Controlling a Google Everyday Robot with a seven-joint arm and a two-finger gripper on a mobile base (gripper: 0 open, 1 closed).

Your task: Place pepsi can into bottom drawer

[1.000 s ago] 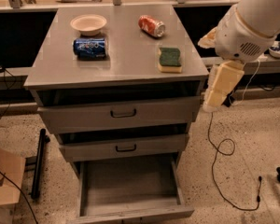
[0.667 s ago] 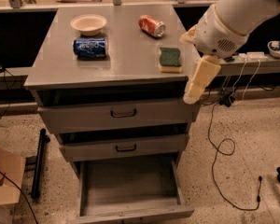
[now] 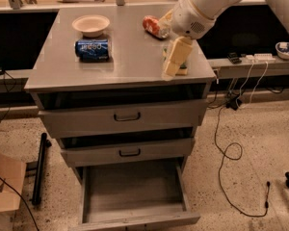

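In the camera view, the pepsi can (image 3: pixel 92 49) lies on its side on the grey worktop (image 3: pixel 130 69). It is in the left half, just in front of a pale bowl (image 3: pixel 91 24) and set back from the front edge. Its long axis runs left to right across the picture, roughly parallel to that edge, with the lettered flank facing up and forward. The tool (image 3: pixel 171 66) hangs from the white arm (image 3: pixel 202 8) over the right front part of the worktop, pointing down and slightly leftward. It is just in front of a red can (image 3: pixel 152 25) and over a green sponge (image 3: pixel 184 71) that it mostly covers. The tool is wide open, and nothing seems to be held in it. The pepsi can is therefore well apart from the tool, toward the picture's left and a little farther back, with bare worktop between them. My judgement is that the coming move is a sideways reach across that gap. The tool would likely have to close across the can's short width rather than along its length. The bottom drawer (image 3: pixel 135 191) stands pulled out beneath the two upper drawers, its grey floor bare, and lies below and forward of the pepsi can.
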